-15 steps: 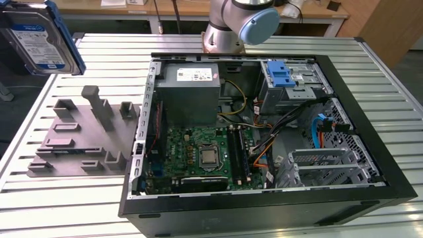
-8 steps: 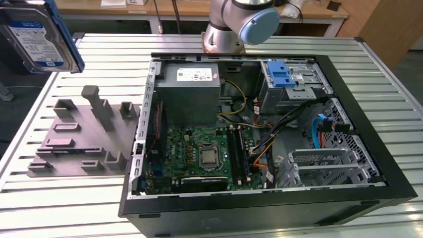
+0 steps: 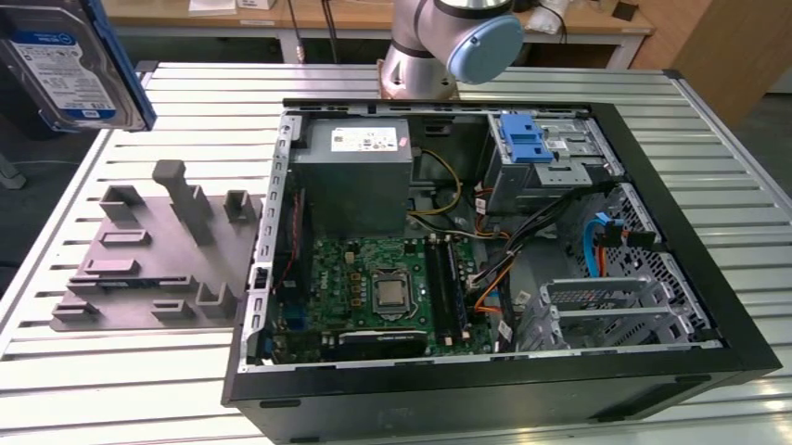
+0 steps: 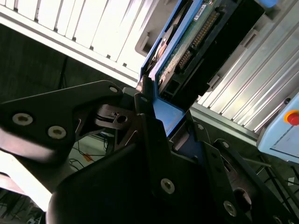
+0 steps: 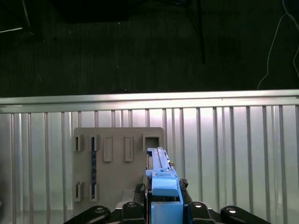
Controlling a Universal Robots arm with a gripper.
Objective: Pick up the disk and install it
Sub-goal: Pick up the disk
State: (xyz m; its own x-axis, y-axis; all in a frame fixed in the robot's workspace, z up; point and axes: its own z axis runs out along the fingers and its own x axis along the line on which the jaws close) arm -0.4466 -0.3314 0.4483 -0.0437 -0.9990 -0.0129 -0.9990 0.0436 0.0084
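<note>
Above the one grey fixture plate (image 3: 136, 269) on the slatted metal counter (image 3: 124, 389), with one open computer case (image 3: 495, 375) beside that plate, the single disk (image 3: 69, 69) hangs aloft, apparently pinched at its blue rail by the end effector (image 5: 162, 203).

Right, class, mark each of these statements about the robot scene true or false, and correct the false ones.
1. The hand is clamped on the disk. True.
2. The disk lies inside the computer case. False: it is held in the air outside the case, at the exterior view's upper left.
3. The case lies open, with its motherboard exposed. True.
4. The grey fixture plate sits to the exterior view's right of the case. False: it sits to the case's left.
5. The disk's edge rail is red. False: it is blue.
</note>
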